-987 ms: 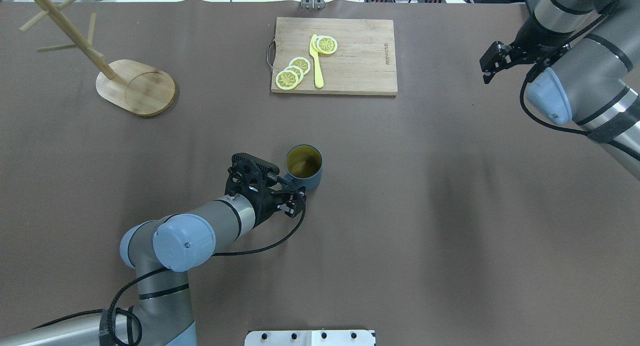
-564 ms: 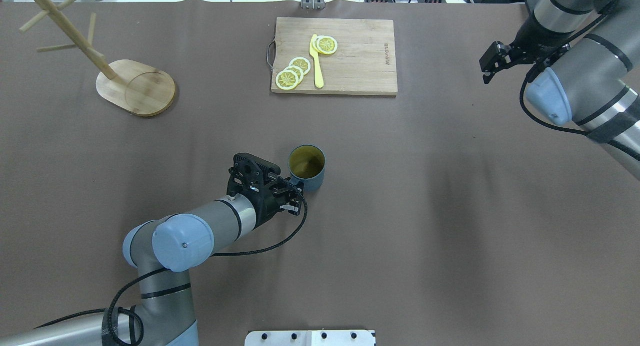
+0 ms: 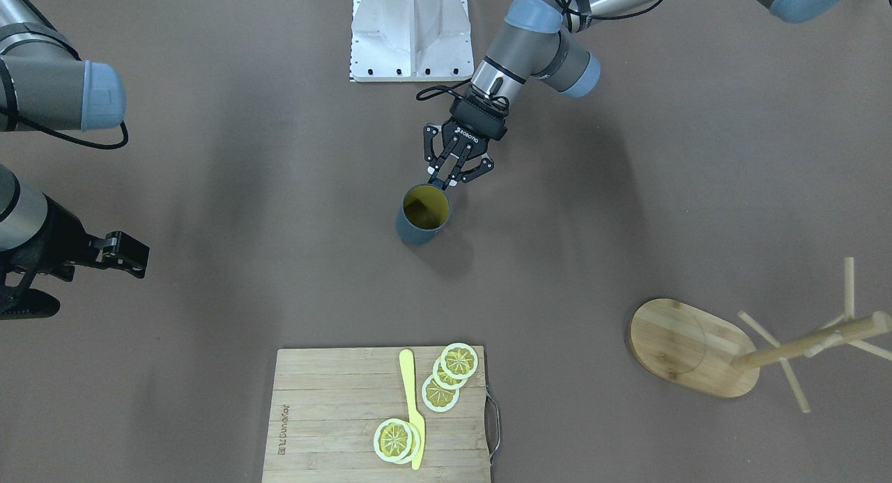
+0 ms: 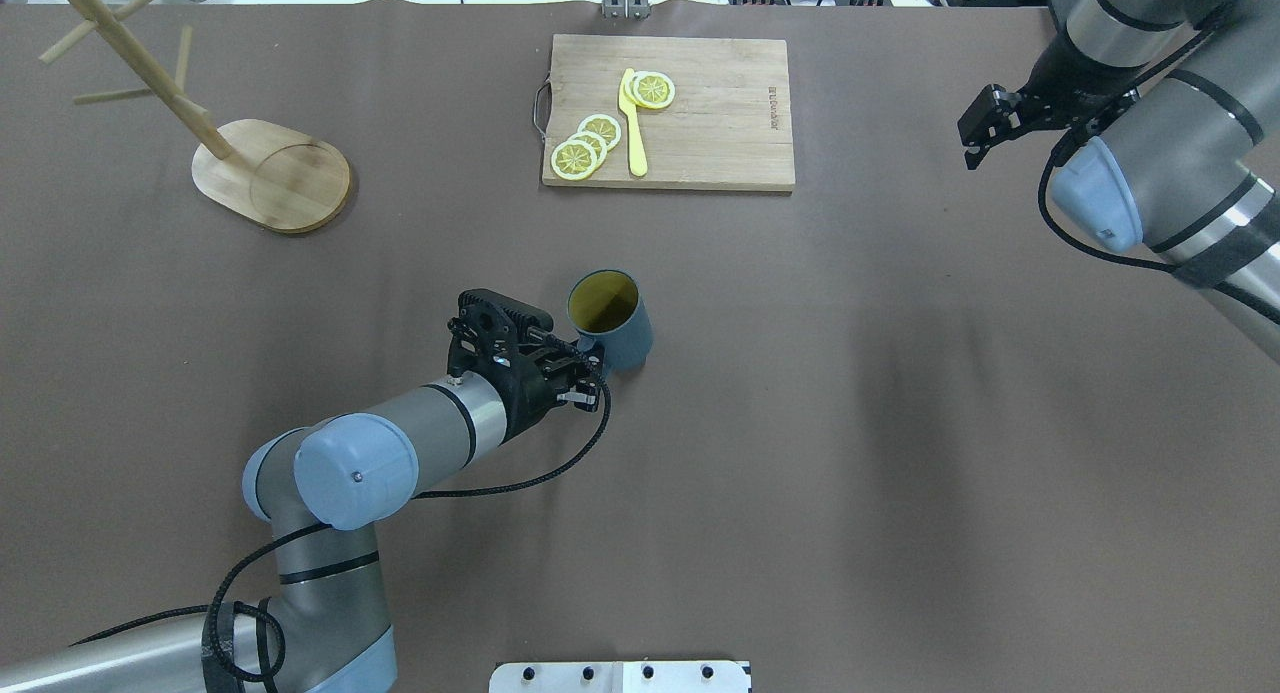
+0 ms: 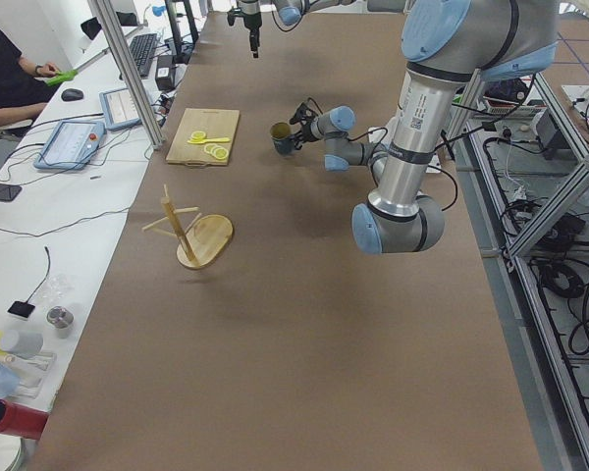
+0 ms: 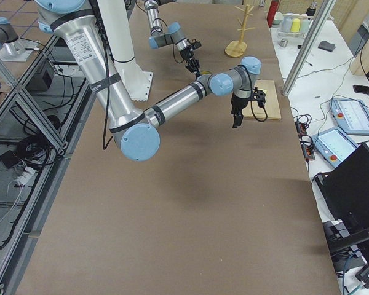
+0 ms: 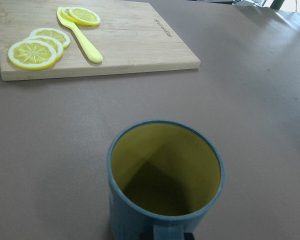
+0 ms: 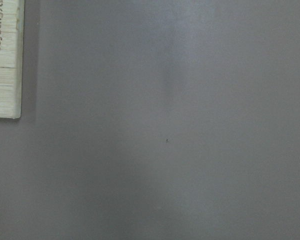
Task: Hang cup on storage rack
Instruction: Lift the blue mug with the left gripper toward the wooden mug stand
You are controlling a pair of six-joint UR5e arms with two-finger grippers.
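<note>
The cup (image 4: 612, 325) is a slate-blue mug with a yellow inside, near the table's middle. It also shows in the front view (image 3: 421, 217) and fills the left wrist view (image 7: 165, 180). My left gripper (image 4: 587, 359) is shut on the cup's handle, on the side facing the robot, and the cup leans slightly. The storage rack (image 4: 272, 176), a bamboo mug tree with an oval base and angled pegs, stands at the far left, well apart from the cup; it also shows in the front view (image 3: 691, 348). My right gripper (image 4: 972, 141) hangs open and empty over the far right.
A wooden cutting board (image 4: 700, 123) with lemon slices (image 4: 585, 145) and a yellow knife (image 4: 632, 123) lies at the far middle, beyond the cup. It also shows in the front view (image 3: 327, 413). The white robot base (image 3: 410, 33) sits at the near edge.
The left gripper has just closed on the cup's handle. The cup's rim has shifted with it and the cup now leans. The right arm is still.
</note>
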